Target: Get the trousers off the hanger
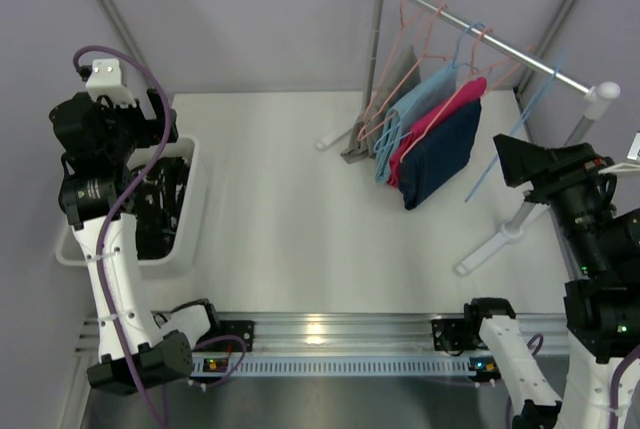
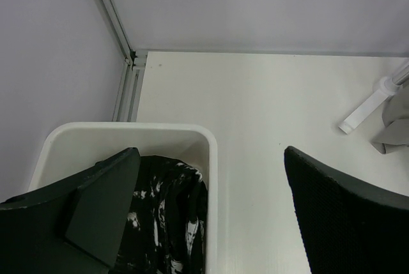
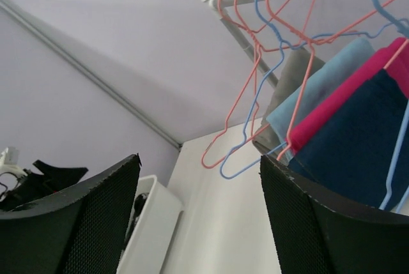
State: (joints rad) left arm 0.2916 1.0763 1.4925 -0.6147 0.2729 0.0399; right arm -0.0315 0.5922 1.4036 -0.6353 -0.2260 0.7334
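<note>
The black trousers with white speckles (image 2: 169, 216) lie crumpled in a white bin (image 2: 128, 130). My left gripper (image 2: 211, 213) hangs open above the bin's right rim, holding nothing. The navy trousers (image 1: 445, 154) and the magenta trousers (image 1: 432, 121) hang folded over wire hangers on the metal rail (image 1: 490, 37). In the right wrist view the navy pair (image 3: 348, 149) and the magenta pair (image 3: 348, 101) show at upper right. My right gripper (image 1: 514, 161) is just right of the navy pair, open and empty (image 3: 198, 216).
A light blue cloth (image 1: 420, 99) and a grey cloth (image 3: 291, 79) hang on the same rail. An empty blue hanger dangles near its right end. The rack's white foot (image 1: 495, 239) reaches across the table near my right arm. The bin (image 1: 190, 224) stands at the left edge.
</note>
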